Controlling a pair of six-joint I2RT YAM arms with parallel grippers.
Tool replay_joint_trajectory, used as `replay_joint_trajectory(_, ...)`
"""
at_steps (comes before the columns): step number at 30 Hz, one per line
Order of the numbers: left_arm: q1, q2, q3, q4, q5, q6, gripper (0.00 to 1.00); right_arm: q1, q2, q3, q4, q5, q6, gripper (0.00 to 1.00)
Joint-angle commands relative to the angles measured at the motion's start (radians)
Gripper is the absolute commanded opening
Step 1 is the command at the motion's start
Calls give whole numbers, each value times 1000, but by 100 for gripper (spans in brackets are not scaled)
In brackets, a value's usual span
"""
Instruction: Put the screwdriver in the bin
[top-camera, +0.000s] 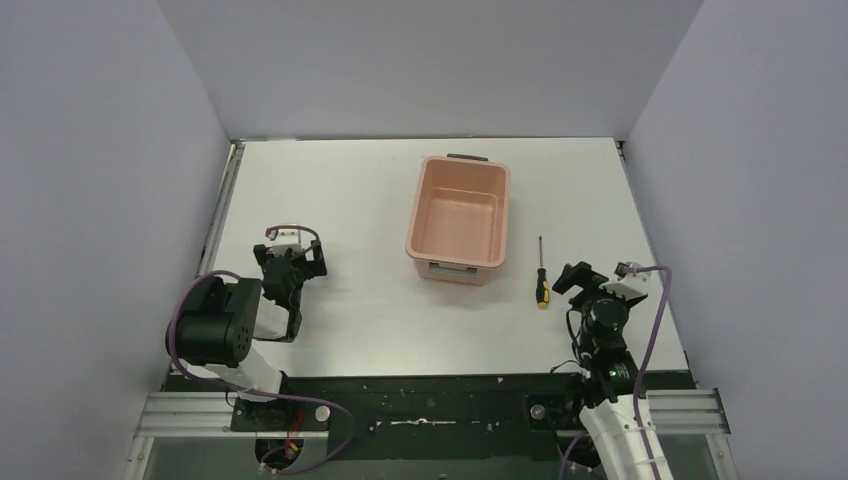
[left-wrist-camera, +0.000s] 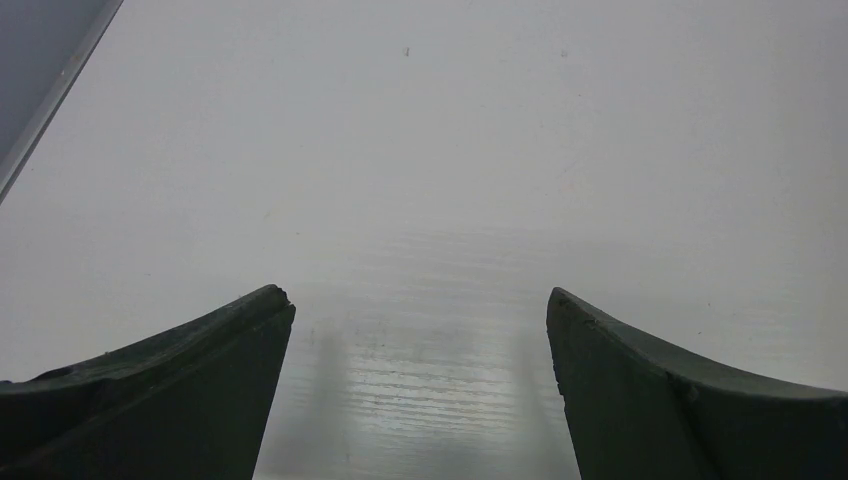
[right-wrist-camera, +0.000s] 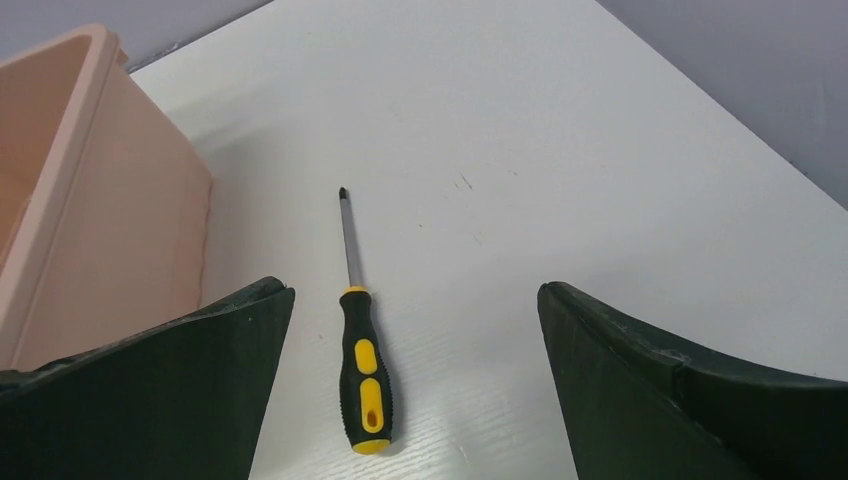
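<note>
The screwdriver (top-camera: 541, 281) lies flat on the white table, yellow-and-black handle toward me, thin shaft pointing away. It rests just right of the salmon-pink bin (top-camera: 459, 218), apart from it. In the right wrist view the screwdriver (right-wrist-camera: 363, 372) lies on the table between and below the spread fingers, nearer the left one, and the bin's wall (right-wrist-camera: 110, 210) fills the left side. My right gripper (top-camera: 578, 279) is open, hovering just right of the handle, touching nothing. My left gripper (top-camera: 295, 262) is open over bare table at the left, and my left gripper (left-wrist-camera: 418, 305) has nothing between its fingers.
The bin stands empty with a dark clip (top-camera: 467, 157) on its far short end. Grey walls enclose the table on the left, back and right. A metal rail (top-camera: 222, 205) runs along the table's left edge.
</note>
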Motion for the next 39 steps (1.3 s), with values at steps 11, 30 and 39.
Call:
replay_joint_trajectory(11,4,-6,22,59,-4,9,97,-3,843,874,-412,40,-96,100)
replay_joint_trajectory(30,4,-6,22,58,-4,7,97,-3,1394,792,-428,-271,-106,53)
replay_joint_trajectory(39,4,-6,22,59,-3,8,97,-5,1385,1036,-661,-219,-145,0)
